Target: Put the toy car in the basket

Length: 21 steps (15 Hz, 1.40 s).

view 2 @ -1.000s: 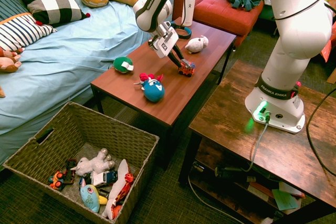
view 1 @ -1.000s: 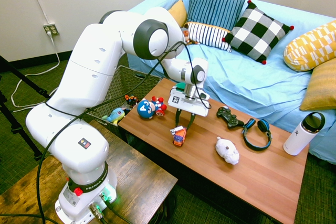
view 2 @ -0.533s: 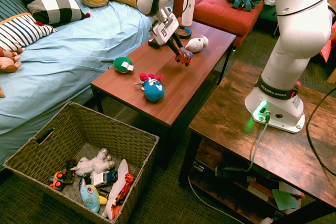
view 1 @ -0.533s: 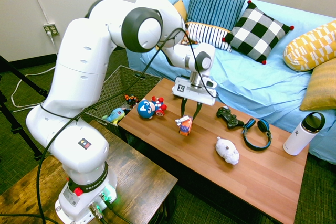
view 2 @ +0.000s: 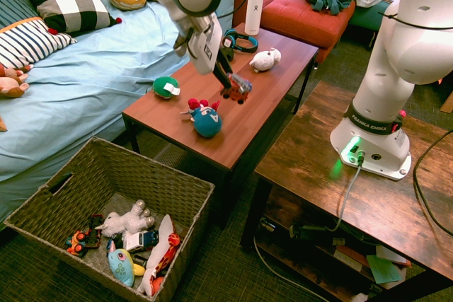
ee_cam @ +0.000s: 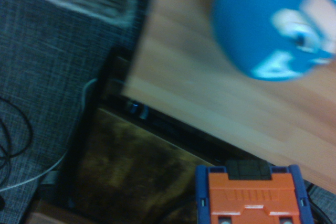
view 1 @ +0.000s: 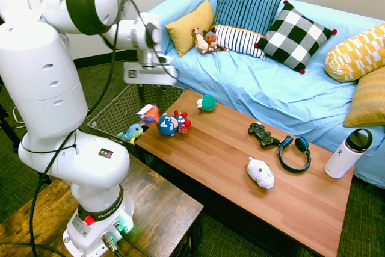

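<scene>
Second exterior view: pincer [view 2: 232,90] grips toy car [view 2: 237,90] above table [view 2: 248,122].

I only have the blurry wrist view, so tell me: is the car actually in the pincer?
Observer: Yes, the pincer is shut on the car, held in the air above the table.
Operator: Where's the basket?
Observer: The basket stands on the floor past the table's end, on the blue figure's side.
Operator: Any room in it?
Observer: Yes; the toys cover only part of its bottom.
</scene>
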### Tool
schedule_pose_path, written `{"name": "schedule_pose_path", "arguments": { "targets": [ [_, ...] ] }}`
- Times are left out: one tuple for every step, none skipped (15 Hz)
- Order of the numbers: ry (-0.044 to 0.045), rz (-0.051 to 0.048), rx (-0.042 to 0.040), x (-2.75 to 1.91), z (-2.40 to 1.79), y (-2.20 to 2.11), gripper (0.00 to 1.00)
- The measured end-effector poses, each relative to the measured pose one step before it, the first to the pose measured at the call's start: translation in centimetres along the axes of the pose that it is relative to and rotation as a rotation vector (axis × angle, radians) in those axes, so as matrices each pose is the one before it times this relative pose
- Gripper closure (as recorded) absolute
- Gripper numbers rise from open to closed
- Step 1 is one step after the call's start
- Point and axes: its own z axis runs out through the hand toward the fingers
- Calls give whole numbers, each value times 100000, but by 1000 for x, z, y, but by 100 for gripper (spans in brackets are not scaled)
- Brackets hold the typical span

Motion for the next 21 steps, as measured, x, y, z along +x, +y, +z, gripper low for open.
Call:
{"name": "schedule_pose_path", "arguments": {
  "targets": [
    [2179,-5836,-952,-1767,-451,-3733,100],
    [865,-3796,-374,542,-155,-2401,100],
    [132,-2268,-330,1866,288,-1450,100],
    [-1460,-1759,573,2423,591,-781,100],
    [-1927,-2284,845,2341,354,-691,100],
    [-2160,-2429,848,1575,-328,-710,100],
    [-2183,-2529,1331,956,-941,-830,0],
    [-2036,-1972,1043,484,-1244,-798,0],
    [-1256,-983,194,237,-993,-504,0],
    [-642,-328,-22,213,-597,-180,0],
    [-545,-37,248,185,-337,78,0],
    [-297,-100,310,326,-69,429,0],
    [-142,-92,36,420,36,582,0],
    [-177,93,155,455,31,661,0],
    [-187,218,38,331,64,516,0],
    [-120,168,62,194,18,388,0],
    [582,594,262,60,-263,422,0],
    [1240,1053,626,-47,-767,774,0],
    [2196,1760,1306,-157,-1451,1435,0],
    [2714,2244,1918,-232,-2040,2416,0],
    [2512,2025,2143,-178,-1990,2909,0]
  ]
}}
